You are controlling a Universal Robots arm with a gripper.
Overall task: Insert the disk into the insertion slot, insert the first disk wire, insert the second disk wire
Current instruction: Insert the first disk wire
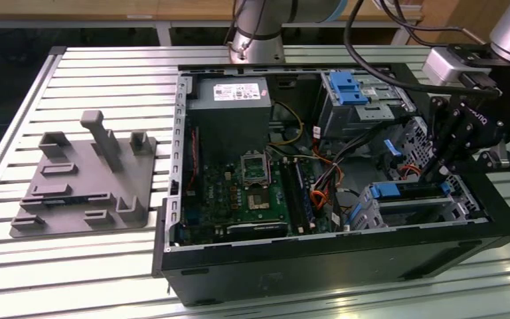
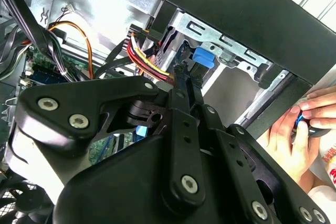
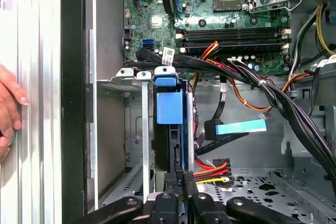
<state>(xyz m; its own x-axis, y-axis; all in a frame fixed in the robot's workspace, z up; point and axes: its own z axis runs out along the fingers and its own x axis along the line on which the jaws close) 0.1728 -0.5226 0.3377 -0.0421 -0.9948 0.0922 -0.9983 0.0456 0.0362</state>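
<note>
a universal robots arm reaches deep into an open computer case (image 1: pixel 326 266), its black gripper (image 3: pixel 182 176) pointed straight at the drive cage. the fingers are drawn together into a narrow blade.

directly ahead of the fingertips stands the disk (image 3: pixel 169 106), seen edge-on in its bright blue frame and already inside the insertion slot (image 3: pixel 134 129), the low cage of silver sheet metal whose walls flank it on both sides. the tips meet, or all but meet, the disk's near edge; whether they press on it cannot be told. in the second wrist view the gripper (image 2: pixel 185 74) lines up with the blue tab of the disk (image 2: pixel 203 57), which peeks out just beyond the tips.

close beside the fingertips lies a red, yellow and orange power lead (image 3: pixel 212 170), and a little further ahead a black data cable with a pale blue tag (image 3: pixel 240 126). both appear unplugged from the disk, though their ends are hard to make out. far beyond the tips spreads the green motherboard (image 3: pixel 210 3).

outside the case wall, well off to the gripper's side, a person's hands hold a small blue and black thing.
</note>
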